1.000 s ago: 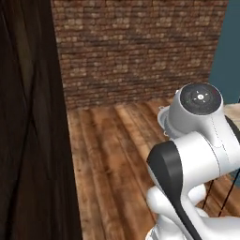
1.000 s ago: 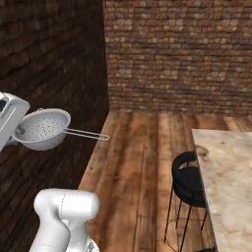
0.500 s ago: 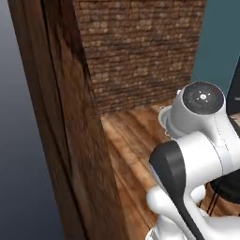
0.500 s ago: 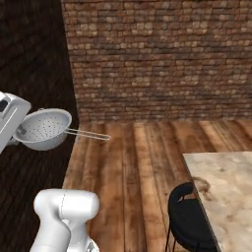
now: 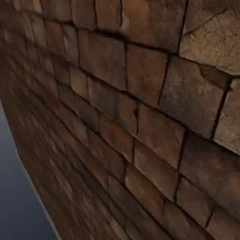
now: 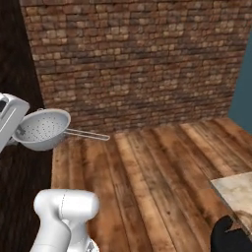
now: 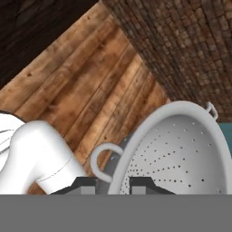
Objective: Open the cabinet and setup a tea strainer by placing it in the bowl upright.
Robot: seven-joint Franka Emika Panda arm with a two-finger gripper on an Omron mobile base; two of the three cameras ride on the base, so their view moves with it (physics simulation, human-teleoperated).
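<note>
Robot's two-finger gripper (image 7: pixel 113 183) is clamped on the rim of the pale grey perforated tea strainer (image 6: pixel 43 129) – held up above the wooden plank floor (image 6: pixel 157 172), red-brown brick wall (image 6: pixel 133 59) behind.

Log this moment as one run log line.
phase: carrying | gripper: shut on tea strainer rim | strainer: held off the wooden floor | ahead: brick wall

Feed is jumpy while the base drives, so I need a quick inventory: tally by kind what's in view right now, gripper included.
Tea strainer, held by its rim: 1
Gripper, shut on the strainer: 1
Brick wall: 1
Wooden plank floor: 1
Stone-topped counter corner: 1
Dark stool: 1
Total: 6
</note>
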